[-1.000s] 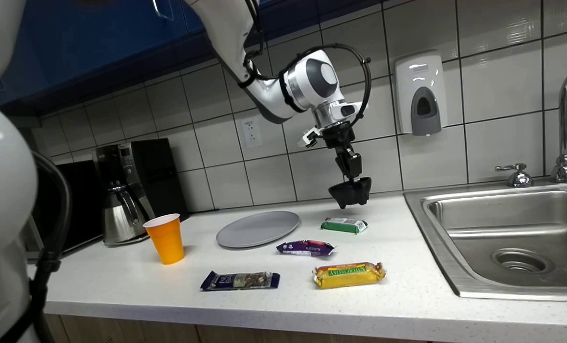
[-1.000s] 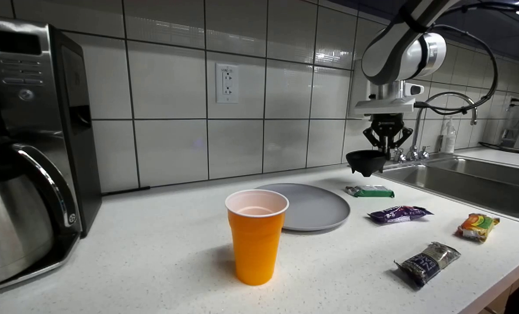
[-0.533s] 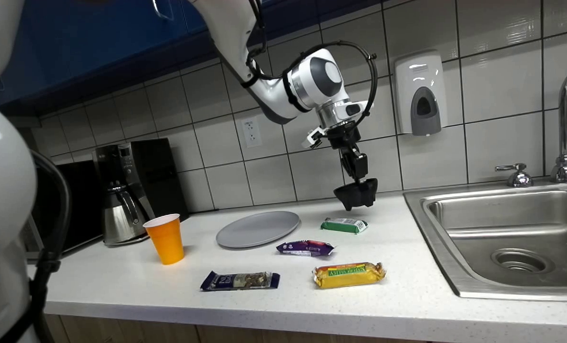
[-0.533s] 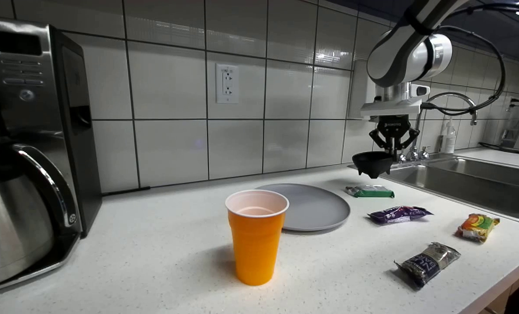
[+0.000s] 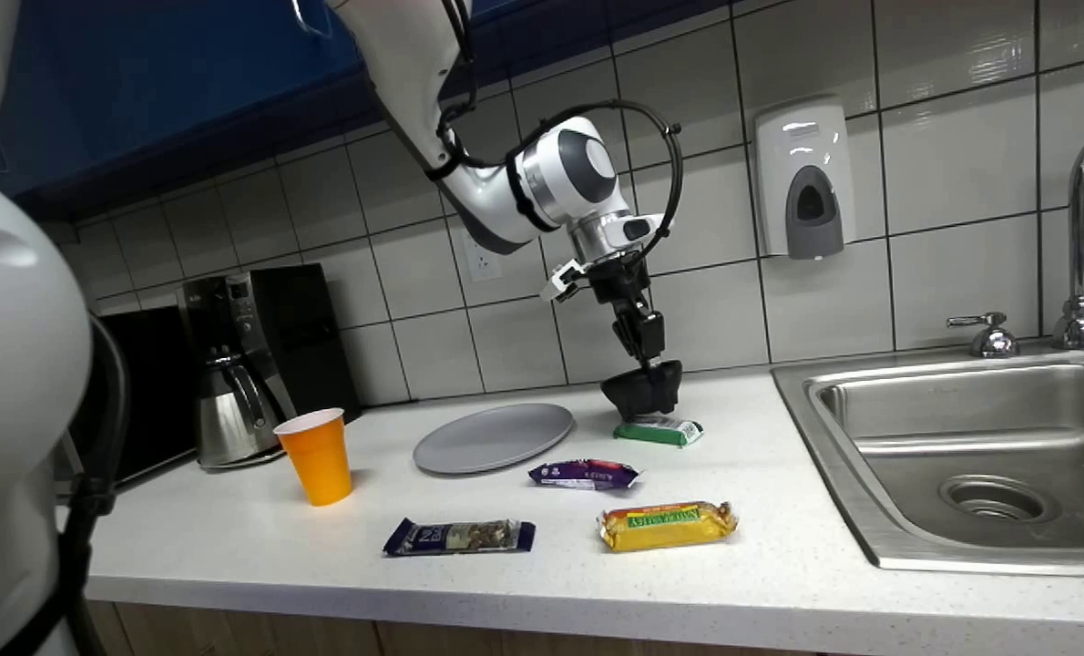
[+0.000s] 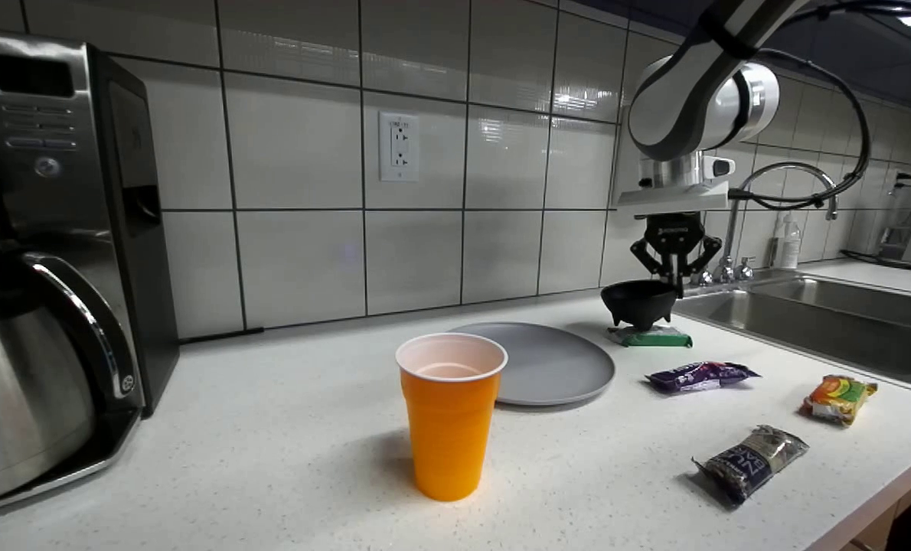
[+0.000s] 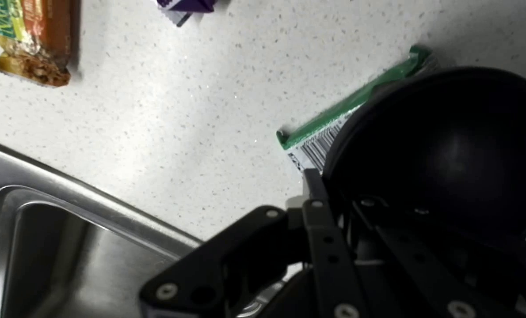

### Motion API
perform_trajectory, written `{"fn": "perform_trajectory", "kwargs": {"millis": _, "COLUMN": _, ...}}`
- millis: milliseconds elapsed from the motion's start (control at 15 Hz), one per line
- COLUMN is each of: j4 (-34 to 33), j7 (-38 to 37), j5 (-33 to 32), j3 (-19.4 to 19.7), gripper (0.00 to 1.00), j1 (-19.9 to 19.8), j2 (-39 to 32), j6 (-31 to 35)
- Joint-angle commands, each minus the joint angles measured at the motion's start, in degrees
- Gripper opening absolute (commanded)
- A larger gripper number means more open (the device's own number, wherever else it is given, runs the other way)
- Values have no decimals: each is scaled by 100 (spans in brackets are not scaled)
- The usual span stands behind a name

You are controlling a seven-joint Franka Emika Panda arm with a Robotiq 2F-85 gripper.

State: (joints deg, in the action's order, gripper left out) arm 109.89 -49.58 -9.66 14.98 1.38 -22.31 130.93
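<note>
The hand is clamping a black bowl at its rim — the bowl is partly hiding a green-wrapped bar.

In an exterior view, the gripper pinches a black bowl by its rim over a green bar, contact between the two unclear; a gray plate lies near, partly behind an upright orange cup; a purple bar, a yellow bar and a dark bar lie apart on the counter.
</note>
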Motion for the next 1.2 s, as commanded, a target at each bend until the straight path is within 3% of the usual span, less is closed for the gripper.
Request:
{"fn": "perform_trajectory", "kwargs": {"millis": 0, "j4": 171, "j7": -30, "j5": -147, "j3": -154, "gripper": 2, "j1": 46, "j2": 131, "j6": 111}}
{"fn": "perform_trajectory", "kwargs": {"millis": 1133, "j4": -910, "j7": 76, "j5": -32, "j3": -267, "gripper": 2, "j1": 91, "j2": -800, "j6": 157}}
